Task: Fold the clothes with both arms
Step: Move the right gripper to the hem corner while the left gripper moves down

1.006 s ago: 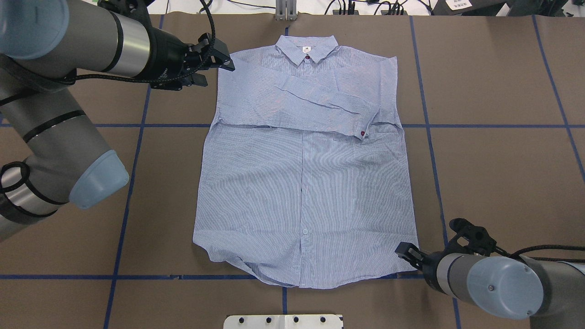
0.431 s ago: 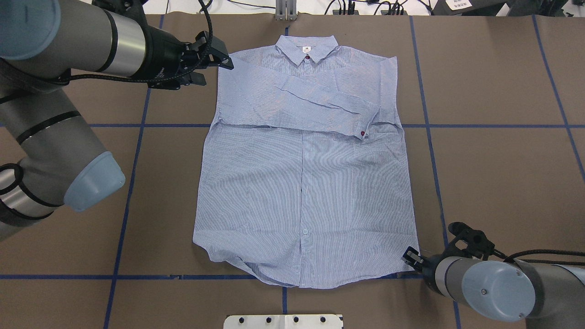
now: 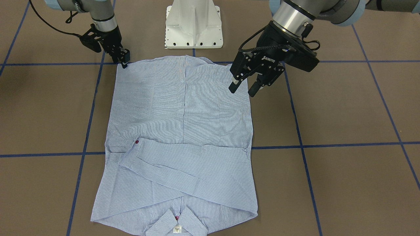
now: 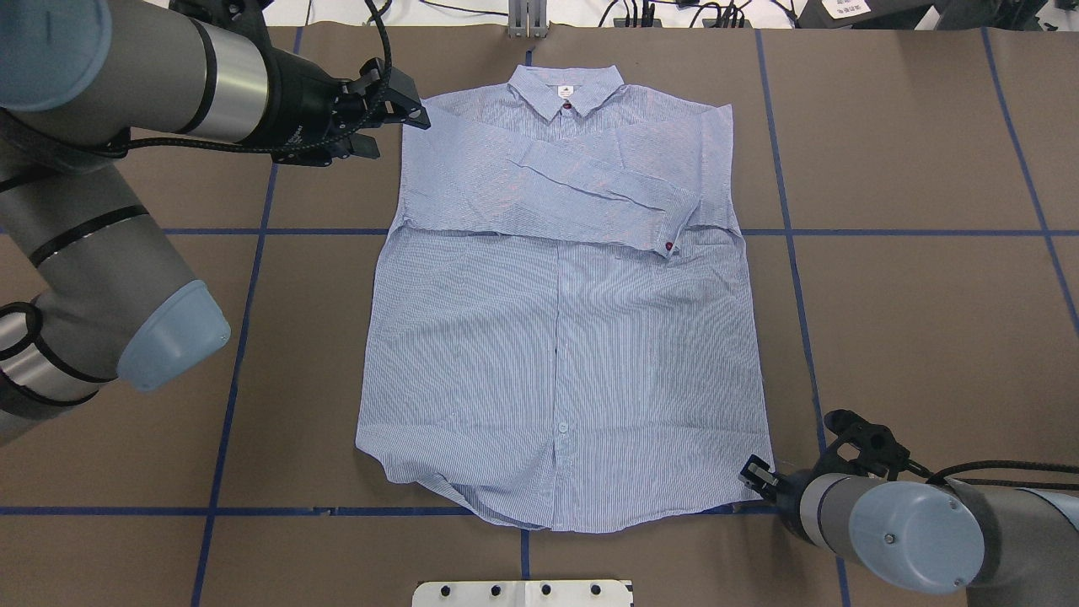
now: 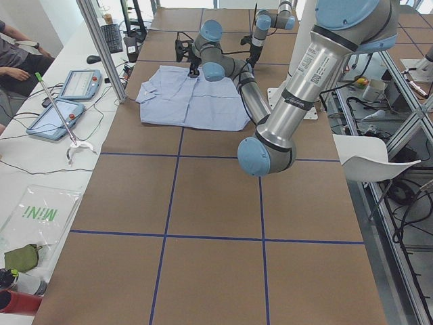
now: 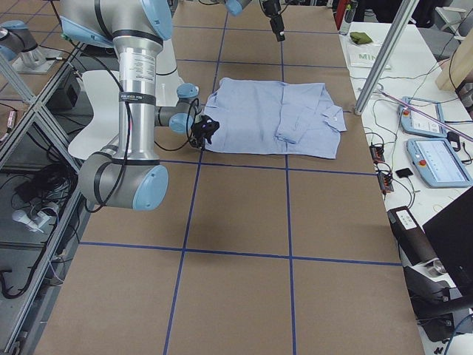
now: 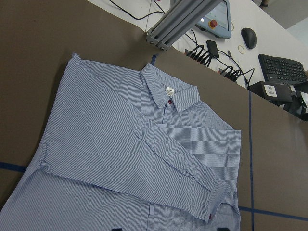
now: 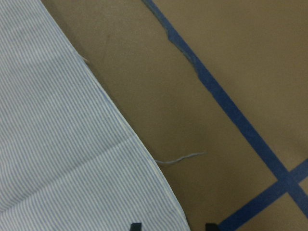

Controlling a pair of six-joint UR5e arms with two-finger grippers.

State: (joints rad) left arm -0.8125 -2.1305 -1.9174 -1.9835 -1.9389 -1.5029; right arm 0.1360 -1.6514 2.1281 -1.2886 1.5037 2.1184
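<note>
Nearest the robot, the white base (image 4: 523, 593) sits just short of the hem (image 4: 523, 521), which overlaps a blue tape line (image 4: 253, 511). The shirt (image 4: 556, 354) lies flat on the brown table (image 4: 919, 337), front up, collar away from the robot.

At the hem's right corner the right gripper (image 4: 757, 472) is low at the cloth. Its jaws are parted, grasping nothing. In the wrist view the shirt's edge runs between the fingertips (image 8: 136, 226), and a loose thread (image 8: 180, 158) trails from that edge.

The shirt's right edge runs near a lengthwise tape line (image 4: 796, 287). Wide brown surface shows on both sides.

Farther out, one sleeve (image 4: 590, 190) is folded across the chest, its cuff ending at a red button (image 4: 669, 246) near the right edge.

The left gripper (image 3: 242, 90) hangs well above the table by the shirt's left edge, jaws released and apart, marked "ROBOTIQ".

At the collar (image 4: 598, 84) sits a white label (image 4: 562, 90), its print too small to read.

On the bench beyond, a clear bag (image 5: 40, 217) bears green "MINI".
</note>
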